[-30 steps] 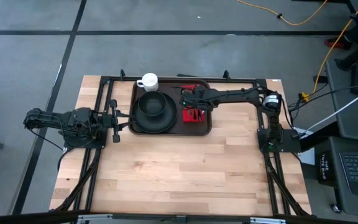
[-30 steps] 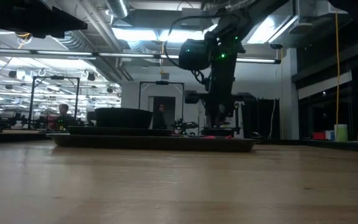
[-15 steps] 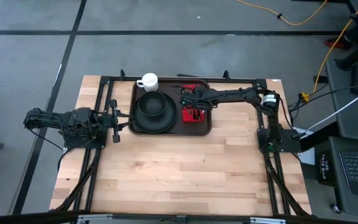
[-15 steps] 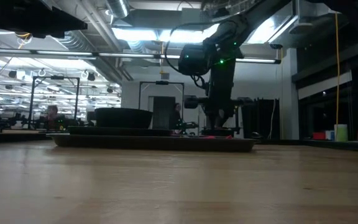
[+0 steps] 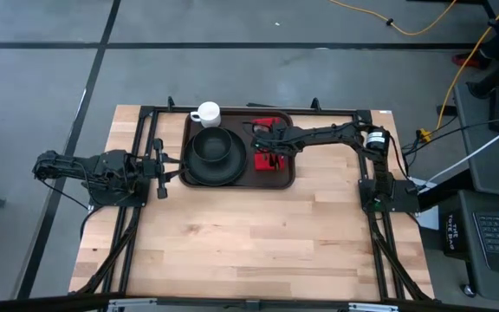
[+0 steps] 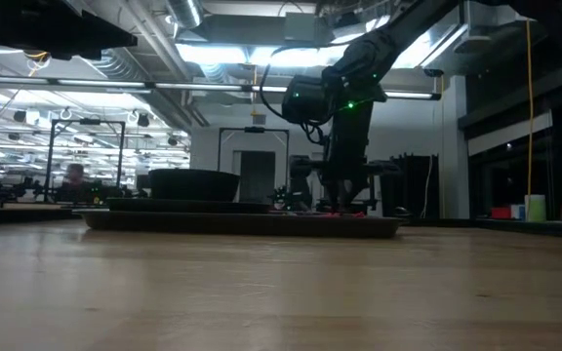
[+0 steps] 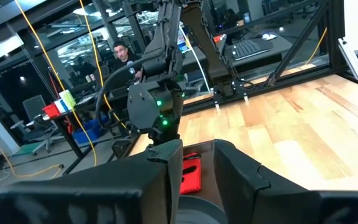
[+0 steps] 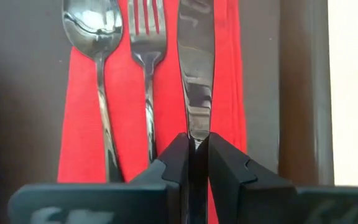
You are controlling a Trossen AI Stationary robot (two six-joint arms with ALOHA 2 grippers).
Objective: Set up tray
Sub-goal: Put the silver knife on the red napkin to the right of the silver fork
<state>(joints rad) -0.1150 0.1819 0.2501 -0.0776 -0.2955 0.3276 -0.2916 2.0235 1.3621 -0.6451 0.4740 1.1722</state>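
The large dark brown rectangular plastic tray sits at the table's far edge. My right gripper pinches the steel knife handle on the red napkin; releasing crookedly could skew it against the steel fork. My left gripper, parked beside the tray, stands released.

No text, label, brand, number or sign can be read in any of the views, except lettering with the word "TOTE" beside the laptop in the high view.
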